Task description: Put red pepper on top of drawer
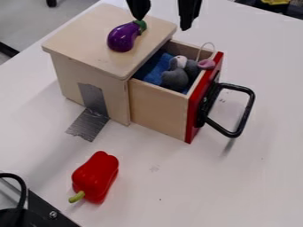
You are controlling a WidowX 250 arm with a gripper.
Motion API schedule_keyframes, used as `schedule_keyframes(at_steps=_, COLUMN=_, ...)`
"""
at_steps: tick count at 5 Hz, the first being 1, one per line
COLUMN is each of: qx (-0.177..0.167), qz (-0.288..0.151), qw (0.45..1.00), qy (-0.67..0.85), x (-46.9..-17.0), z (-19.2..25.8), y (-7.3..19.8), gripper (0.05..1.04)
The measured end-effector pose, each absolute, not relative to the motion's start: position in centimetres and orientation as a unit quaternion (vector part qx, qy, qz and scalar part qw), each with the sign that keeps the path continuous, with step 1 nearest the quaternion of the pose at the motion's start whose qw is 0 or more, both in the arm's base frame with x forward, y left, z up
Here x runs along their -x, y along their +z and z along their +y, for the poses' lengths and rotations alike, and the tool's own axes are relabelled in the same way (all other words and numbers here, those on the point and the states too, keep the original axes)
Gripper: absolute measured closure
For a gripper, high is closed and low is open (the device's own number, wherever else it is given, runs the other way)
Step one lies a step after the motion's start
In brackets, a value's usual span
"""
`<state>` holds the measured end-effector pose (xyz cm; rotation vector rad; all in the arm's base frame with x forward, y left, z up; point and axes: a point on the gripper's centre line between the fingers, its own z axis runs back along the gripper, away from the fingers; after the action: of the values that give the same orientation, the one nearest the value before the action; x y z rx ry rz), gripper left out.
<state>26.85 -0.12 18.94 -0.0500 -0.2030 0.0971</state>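
Note:
The black gripper (164, 13) hangs at the top edge of the view, its two fingers spread wide with nothing between them. Its left finger is just above the stem of the purple eggplant (123, 37); whether they touch I cannot tell. The eggplant lies on the flat top of the wooden drawer box (83, 27). A red pepper (96, 177) lies on the white table in front of the box, at lower left, its green stem toward the lower left. The drawer (158, 105) is pulled out to the right, with a red front.
Inside the drawer are a grey plush toy (175, 78) and a blue cloth (155, 68). A black handle (244, 110) juts from its front. Grey tape (90, 124) fixes the box to the table (248, 190). Black equipment (44, 212) occupies the lower left corner.

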Motion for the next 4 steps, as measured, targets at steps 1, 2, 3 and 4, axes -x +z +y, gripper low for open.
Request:
schedule_keyframes(at_steps=1, qx=0.025, qz=-0.088, qw=0.995, qy=0.048, x=-26.6, z=-0.2, y=18.2, gripper=0.083)
schedule_keyframes(at_steps=2, qx=0.028, qz=-0.076, qw=0.996, qy=0.046, x=-23.4, z=-0.3, y=16.6, gripper=0.083)
schedule_keyframes(at_steps=3, qx=0.034, qz=-0.084, qw=0.995, qy=0.041, x=-19.5, z=-0.6, y=15.3, gripper=0.083)
schedule_keyframes(at_steps=4, qx=0.017, qz=-0.088, qw=0.995, qy=0.037, x=-16.0, z=-0.2, y=13.3, gripper=0.083)
